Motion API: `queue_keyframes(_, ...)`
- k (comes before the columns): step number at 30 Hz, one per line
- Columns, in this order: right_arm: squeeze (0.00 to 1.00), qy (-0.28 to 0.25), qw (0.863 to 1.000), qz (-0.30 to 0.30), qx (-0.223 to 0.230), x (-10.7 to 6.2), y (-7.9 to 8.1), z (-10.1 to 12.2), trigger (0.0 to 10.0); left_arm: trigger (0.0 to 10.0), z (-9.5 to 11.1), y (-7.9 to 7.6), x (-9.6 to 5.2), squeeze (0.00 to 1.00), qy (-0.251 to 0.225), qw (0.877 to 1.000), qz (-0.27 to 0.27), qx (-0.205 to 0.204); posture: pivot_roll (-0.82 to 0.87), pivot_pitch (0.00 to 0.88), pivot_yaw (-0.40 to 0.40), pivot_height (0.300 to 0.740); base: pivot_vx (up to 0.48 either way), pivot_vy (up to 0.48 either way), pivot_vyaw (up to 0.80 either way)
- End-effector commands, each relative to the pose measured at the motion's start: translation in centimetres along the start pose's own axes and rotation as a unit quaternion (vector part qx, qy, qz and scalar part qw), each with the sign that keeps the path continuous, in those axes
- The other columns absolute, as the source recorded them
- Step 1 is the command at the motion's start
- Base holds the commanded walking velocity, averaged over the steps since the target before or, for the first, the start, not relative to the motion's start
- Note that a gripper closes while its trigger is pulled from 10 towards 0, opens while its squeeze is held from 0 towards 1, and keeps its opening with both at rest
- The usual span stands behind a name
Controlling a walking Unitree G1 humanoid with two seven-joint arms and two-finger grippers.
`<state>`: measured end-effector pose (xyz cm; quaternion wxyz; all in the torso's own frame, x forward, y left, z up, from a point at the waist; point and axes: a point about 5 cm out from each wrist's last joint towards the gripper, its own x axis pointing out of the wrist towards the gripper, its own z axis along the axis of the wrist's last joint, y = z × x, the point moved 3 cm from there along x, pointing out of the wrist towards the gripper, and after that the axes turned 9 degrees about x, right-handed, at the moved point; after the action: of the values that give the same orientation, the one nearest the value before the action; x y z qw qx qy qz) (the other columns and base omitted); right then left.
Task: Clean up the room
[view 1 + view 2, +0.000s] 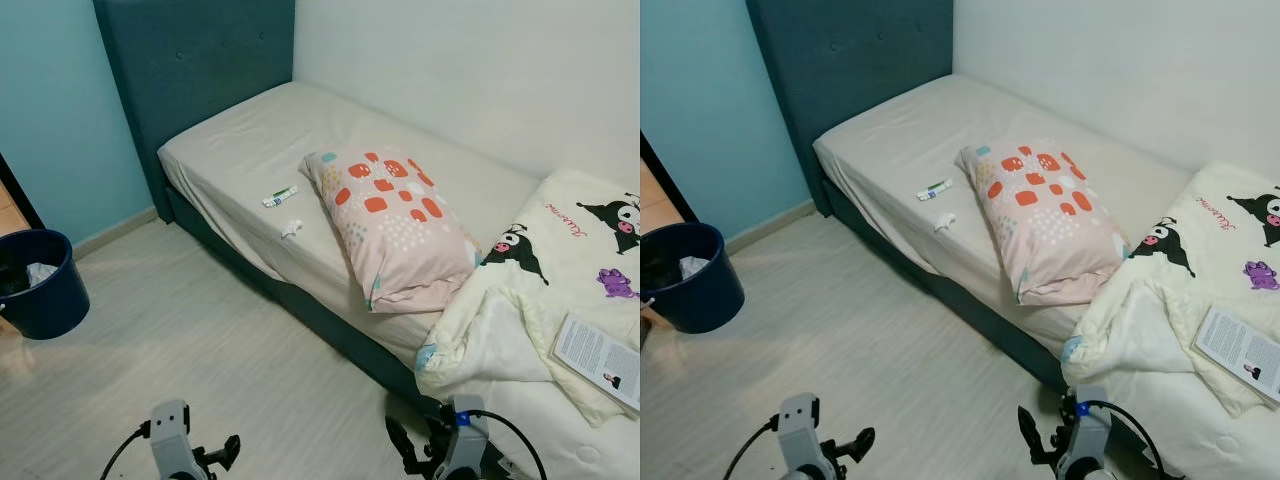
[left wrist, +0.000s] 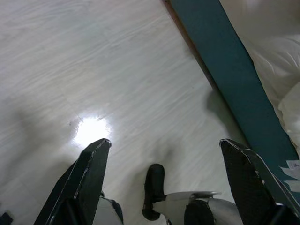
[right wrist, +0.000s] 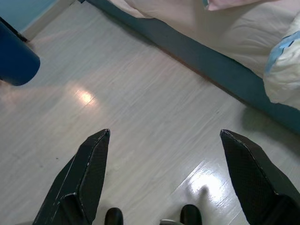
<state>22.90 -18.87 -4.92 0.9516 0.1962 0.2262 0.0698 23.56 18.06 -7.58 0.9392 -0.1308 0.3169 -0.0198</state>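
Both grippers hang low over pale wood-grain floor: left gripper (image 2: 164, 145) and right gripper (image 3: 164, 136), fingers spread wide, nothing held. Round dark-blue bin (image 1: 50, 300) at 9 o'clock holds crumpled white paper. On the beige sheet of the bed (image 1: 230, 150), near centre: small tube (image 1: 280, 196), long axis running 8 to 2 o'clock; crumpled tissue (image 1: 291, 228) just beside it. Patterned pillow (image 1: 395, 225) at 1 o'clock.
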Motion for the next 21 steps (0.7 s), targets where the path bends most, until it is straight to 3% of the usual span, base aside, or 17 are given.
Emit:
queue_keyframes(1,0.00,0.005,1.000,-0.007,0.010,-0.2,-0.1,-0.4,10.0,10.0,-0.5,0.2,-0.1,0.00,0.013,1.000,0.004,0.001,-0.10,0.108,-0.059,0.740,0.000,0.000,0.00)
queue_keyframes(11,0.00,-0.008,1.000,-0.009,0.022,-0.3,0.2,-0.2,10.0,10.0,-0.2,0.4,0.0,0.00,0.017,1.000,0.001,0.023,-0.11,0.112,-0.051,0.740,0.000,0.000,0.00)
queue_keyframes(21,0.00,-0.009,0.999,0.006,0.033,-0.1,1.2,-0.2,10.0,10.0,0.0,0.8,-0.1,0.00,0.014,1.000,0.006,0.013,-0.09,0.113,-0.057,0.740,0.000,0.000,0.00)
